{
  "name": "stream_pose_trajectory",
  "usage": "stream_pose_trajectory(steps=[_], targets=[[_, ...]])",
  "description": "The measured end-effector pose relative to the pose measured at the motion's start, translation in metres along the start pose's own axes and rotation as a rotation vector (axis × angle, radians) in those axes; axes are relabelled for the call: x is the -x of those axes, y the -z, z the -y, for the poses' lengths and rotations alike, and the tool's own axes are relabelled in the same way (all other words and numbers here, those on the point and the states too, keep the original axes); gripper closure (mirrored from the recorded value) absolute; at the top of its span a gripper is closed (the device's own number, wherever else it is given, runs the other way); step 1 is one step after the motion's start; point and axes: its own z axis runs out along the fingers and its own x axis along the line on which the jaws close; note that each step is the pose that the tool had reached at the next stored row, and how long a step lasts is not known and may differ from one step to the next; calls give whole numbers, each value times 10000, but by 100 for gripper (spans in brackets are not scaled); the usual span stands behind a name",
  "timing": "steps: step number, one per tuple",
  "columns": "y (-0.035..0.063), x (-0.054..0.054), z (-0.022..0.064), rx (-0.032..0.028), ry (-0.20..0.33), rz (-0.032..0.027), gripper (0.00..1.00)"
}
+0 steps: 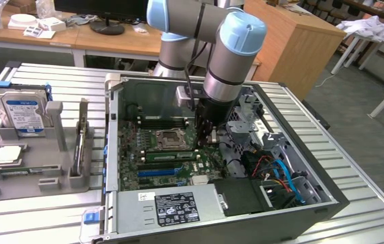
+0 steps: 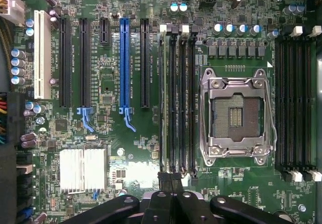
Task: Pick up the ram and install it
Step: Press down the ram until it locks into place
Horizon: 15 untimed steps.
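Note:
In the exterior view, the ram [image 1: 169, 155], a thin green stick, lies seated along a memory slot just in front of the CPU socket [image 1: 168, 138] inside the open computer case [image 1: 300, 213]. My gripper [image 1: 209, 139] hangs straight down over the motherboard at the right end of that slot bank, fingers shut. In the wrist view the ram [image 2: 162, 98] shows edge-on in the slot nearest the long black card slots. My gripper [image 2: 171, 177] is shut, its tips right at the end of the slot bank. I see nothing held between the fingers.
A grey parts tray [image 1: 36, 180] on the exterior view's left holds a hard drive [image 1: 21, 113], a square silver processor [image 1: 7, 155] and a thin board standing on edge [image 1: 82, 140]. Cables [image 1: 280, 170] and a drive cage [image 1: 256, 114] crowd the case's right side. The blue card slot [image 2: 124, 63] sits beside the memory slots.

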Motion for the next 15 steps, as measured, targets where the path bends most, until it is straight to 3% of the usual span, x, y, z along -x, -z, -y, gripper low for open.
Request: stream_pose_trajectory(steps=[15], targets=[[-31, -1, 8, 0, -1, 0, 90]])
